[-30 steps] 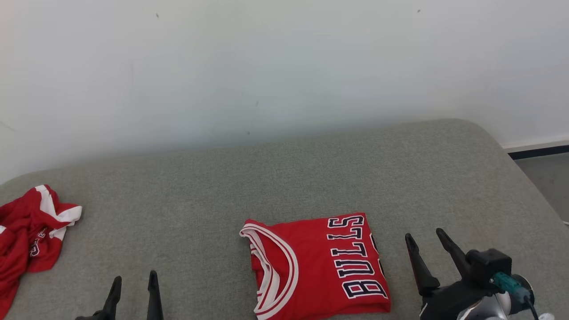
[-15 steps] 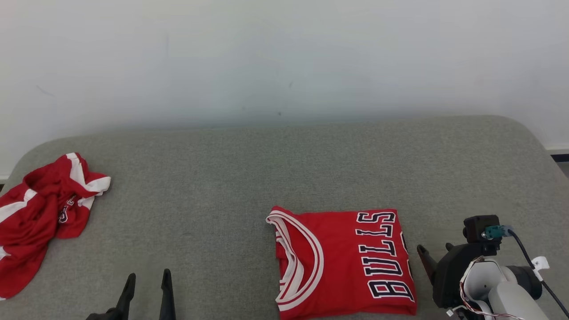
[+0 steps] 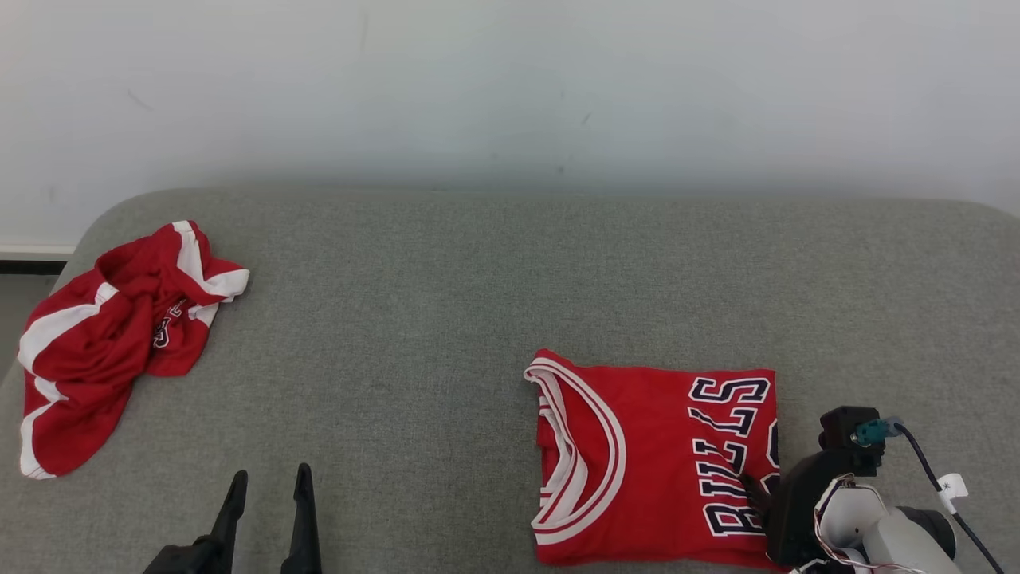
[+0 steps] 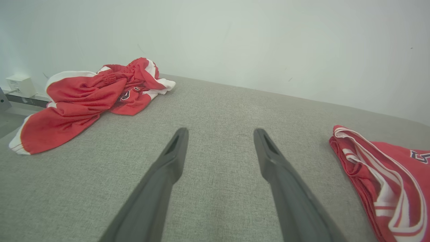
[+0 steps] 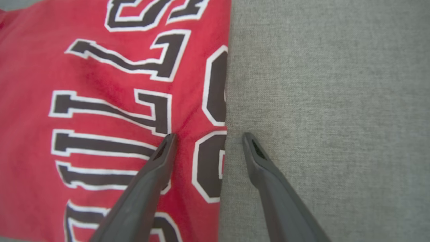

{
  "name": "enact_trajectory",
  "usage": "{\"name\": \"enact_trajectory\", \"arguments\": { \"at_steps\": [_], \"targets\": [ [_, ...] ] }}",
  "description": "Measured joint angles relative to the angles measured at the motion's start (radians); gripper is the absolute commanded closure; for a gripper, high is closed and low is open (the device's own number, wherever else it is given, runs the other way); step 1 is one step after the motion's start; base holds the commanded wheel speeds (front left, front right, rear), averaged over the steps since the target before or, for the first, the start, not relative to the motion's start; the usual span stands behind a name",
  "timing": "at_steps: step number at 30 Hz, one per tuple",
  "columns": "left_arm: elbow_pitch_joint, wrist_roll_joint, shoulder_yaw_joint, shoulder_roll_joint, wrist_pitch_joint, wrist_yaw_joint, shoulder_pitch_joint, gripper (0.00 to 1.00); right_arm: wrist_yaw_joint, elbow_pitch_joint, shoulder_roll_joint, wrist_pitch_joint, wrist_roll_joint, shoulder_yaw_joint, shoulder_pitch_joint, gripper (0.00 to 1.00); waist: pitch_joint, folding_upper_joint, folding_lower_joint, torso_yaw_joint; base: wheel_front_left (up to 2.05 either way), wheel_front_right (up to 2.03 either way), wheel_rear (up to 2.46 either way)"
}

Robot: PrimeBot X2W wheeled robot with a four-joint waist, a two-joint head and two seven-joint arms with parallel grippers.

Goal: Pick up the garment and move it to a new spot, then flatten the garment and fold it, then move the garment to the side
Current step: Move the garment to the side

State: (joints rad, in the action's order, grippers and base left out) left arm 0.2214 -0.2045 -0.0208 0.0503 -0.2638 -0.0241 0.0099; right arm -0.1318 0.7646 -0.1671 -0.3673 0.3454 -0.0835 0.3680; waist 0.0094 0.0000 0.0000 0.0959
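A folded red "BULLS" jersey (image 3: 637,454) lies flat on the grey padded surface (image 3: 446,303) at the right front. My right gripper (image 5: 210,135) points down at its right edge, open, one finger (image 5: 158,161) over the lettering and the other over bare fabric just past the edge. Its wrist housing (image 3: 805,502) covers the jersey's lower right corner. A crumpled red and white garment (image 3: 119,327) sits at the far left. Well to that garment's right, my left gripper (image 3: 271,474) hovers open and empty above bare surface, seen also as the left gripper (image 4: 220,131) between the crumpled garment (image 4: 87,97) and the jersey (image 4: 386,181).
A white wall (image 3: 510,88) runs right behind the padded surface. The surface's rounded left end is near the crumpled garment, with floor (image 3: 12,303) beyond it. A small white box (image 4: 20,85) sits on the wall at the left.
The camera has turned left, shifting the whole picture rightward. My right gripper has tipped downward and come over the jersey's right edge. The left gripper has moved a little to the left.
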Motion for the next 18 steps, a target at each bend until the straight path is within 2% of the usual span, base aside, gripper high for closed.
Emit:
{"name": "enact_trajectory", "arguments": {
  "at_steps": [3,4,5,6,12,18],
  "targets": [
    [-0.005,0.000,-0.004,0.000,0.000,0.000,-0.010,0.00,0.000,0.029,0.001,-0.035,-0.012,0.005,0.024,0.00,0.014,0.0000,0.0000,0.004,0.00,0.00,0.00],
    [-0.005,0.000,-0.005,0.000,0.000,0.000,-0.013,0.00,0.000,0.035,0.001,-0.044,-0.014,0.007,0.032,0.52,0.019,-0.0001,0.0000,0.005,0.00,0.00,0.00],
    [-0.005,0.000,-0.007,0.000,0.000,-0.002,-0.018,0.00,0.000,0.038,0.001,-0.049,-0.020,0.004,0.039,0.85,0.023,-0.0001,-0.0001,0.006,0.00,0.00,0.00],
    [-0.006,0.000,-0.008,0.000,0.000,-0.002,-0.022,0.00,0.000,0.039,0.000,-0.050,-0.024,0.000,0.045,1.00,0.027,0.0000,0.0000,0.006,0.00,0.00,0.00],
    [-0.015,-0.001,-0.005,0.000,0.000,-0.003,-0.028,0.00,-0.001,0.032,-0.040,-0.073,-0.072,-0.068,0.094,1.00,0.049,0.0000,-0.0001,-0.011,0.00,0.00,0.00],
    [-0.036,-0.008,0.002,0.000,0.000,-0.017,-0.047,0.00,-0.001,-0.027,-0.149,-0.098,-0.111,-0.206,0.205,1.00,0.082,0.0002,0.0001,-0.054,0.00,0.00,0.00]
  ]
}}
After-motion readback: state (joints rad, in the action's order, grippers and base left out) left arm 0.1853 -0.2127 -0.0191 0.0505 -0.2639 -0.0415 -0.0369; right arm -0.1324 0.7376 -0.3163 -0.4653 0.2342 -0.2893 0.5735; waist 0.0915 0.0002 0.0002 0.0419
